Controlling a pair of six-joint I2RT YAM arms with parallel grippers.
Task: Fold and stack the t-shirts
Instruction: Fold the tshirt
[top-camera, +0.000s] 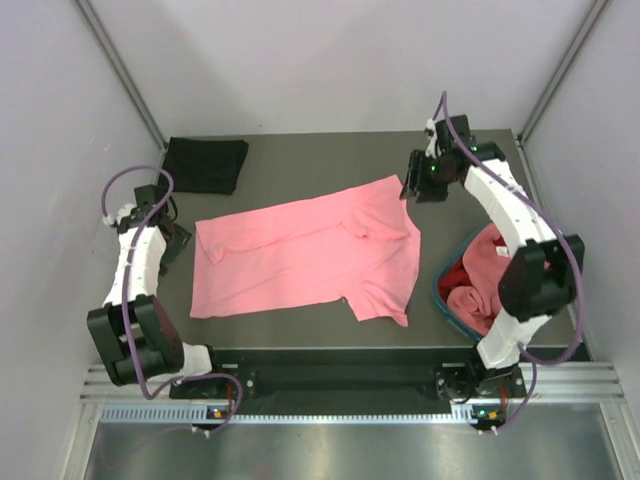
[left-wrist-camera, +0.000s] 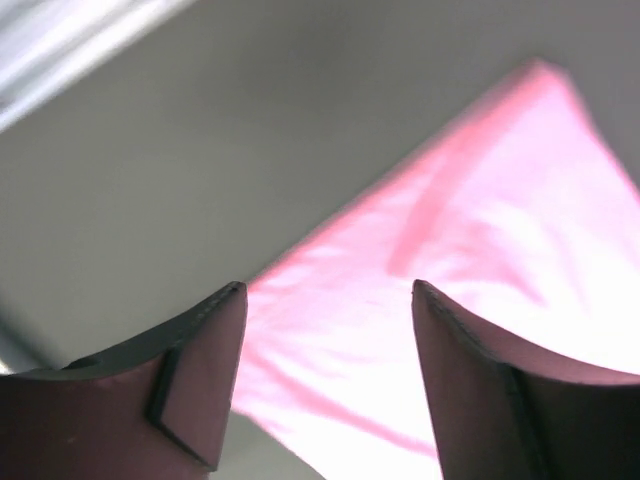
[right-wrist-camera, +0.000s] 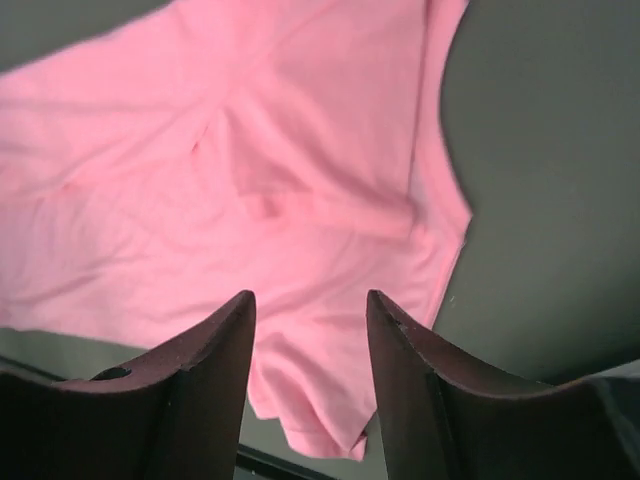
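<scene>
A salmon pink t-shirt lies spread flat across the middle of the dark table, with a sleeve at its right end. A black t-shirt lies folded at the back left. A red t-shirt and more pink cloth sit crumpled in the teal basket. My left gripper hovers open just off the pink shirt's left edge, its jaws holding nothing. My right gripper stands open above the shirt's back right corner, and its jaws hold nothing.
The basket stands at the table's right edge, under the right arm's elbow. Grey walls close in the left, back and right sides. The table's front edge runs just beyond the shirt's near hem.
</scene>
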